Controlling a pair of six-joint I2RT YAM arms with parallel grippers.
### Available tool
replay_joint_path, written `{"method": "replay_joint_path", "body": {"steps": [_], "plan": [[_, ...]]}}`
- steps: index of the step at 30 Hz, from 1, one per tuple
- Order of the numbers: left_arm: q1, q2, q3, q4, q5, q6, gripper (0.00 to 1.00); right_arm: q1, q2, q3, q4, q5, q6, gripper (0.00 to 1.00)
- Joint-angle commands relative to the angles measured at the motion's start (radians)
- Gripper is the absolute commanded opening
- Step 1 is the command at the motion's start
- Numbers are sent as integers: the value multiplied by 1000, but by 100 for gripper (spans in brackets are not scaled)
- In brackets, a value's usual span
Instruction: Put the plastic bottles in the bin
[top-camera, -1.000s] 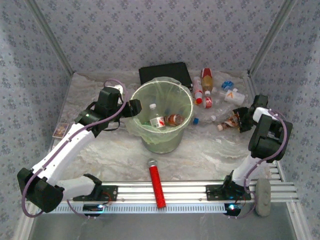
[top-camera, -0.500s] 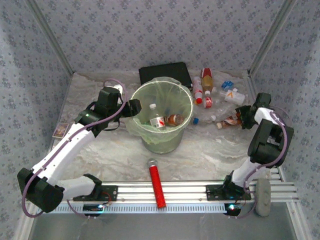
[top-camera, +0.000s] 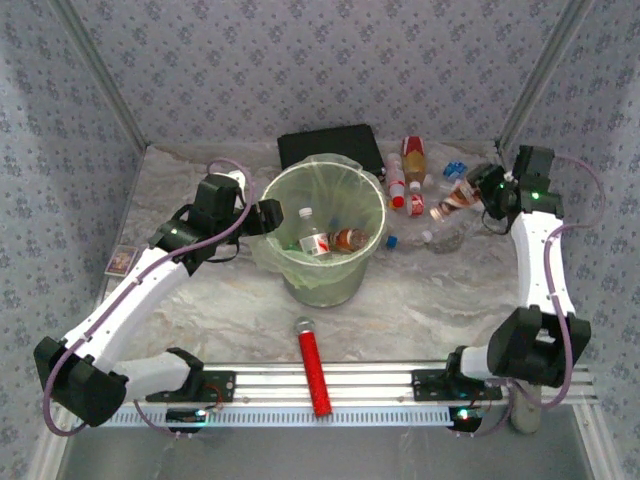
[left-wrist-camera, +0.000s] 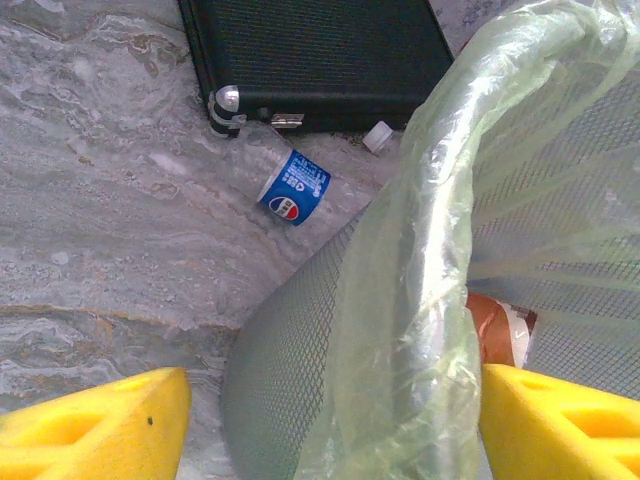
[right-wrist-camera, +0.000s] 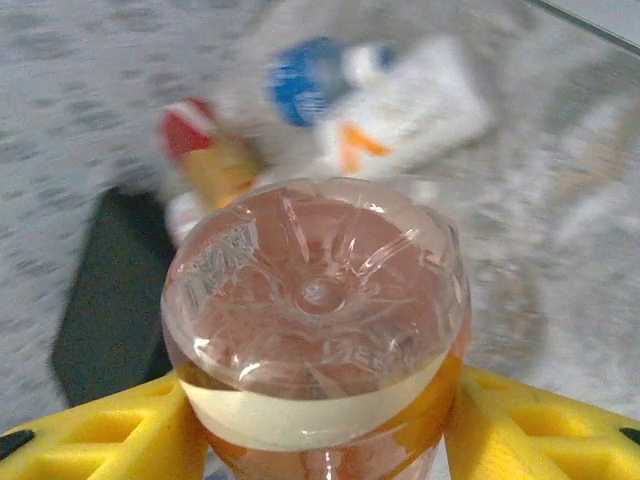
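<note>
The clear bottle (left-wrist-camera: 262, 160) wears a blue label (left-wrist-camera: 293, 188) (Pepsi globe logo).

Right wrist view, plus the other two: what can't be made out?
- Right wrist: the amber bottle in the right gripper faces base-first, hiding its own cap and label.
- Right wrist: the loose bottles behind it are blurred, labels unreadable.
- Left wrist: the liner veils most of the bin contents; the left gripper has its fingers cut by the bottom edge.
- Top external: their labels are too small to read.

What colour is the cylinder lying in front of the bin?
Red cylinder, grey cap; top external view.
</note>
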Motion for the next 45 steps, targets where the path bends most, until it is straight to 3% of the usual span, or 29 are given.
{"method": "replay_joint_path", "body": {"steps": [1,7,10,18,27,31,37,45], "plan": [[7,-15,-19,-3,7,13,75,132,-31,127,-86,16,-76,60],[8,-27,-26,8,5,5,75,504,-2,349,-127,221,-191,59],[10,-32,-26,2,6,4,75,645,28,436,-142,326,-259,58],[11,-35,-31,7,9,3,75,855,155,588,-252,470,-411,57],[12,-35,-32,6,5,4,75,988,299,783,-509,462,-548,56],[10,-35,-31,5,3,5,75,1002,360,812,-603,447,-563,56],[10,-40,-34,2,2,5,75,988,422,777,-661,360,-529,56],[11,-41,-33,-1,1,5,75,952,456,654,-609,234,-448,57]]}}
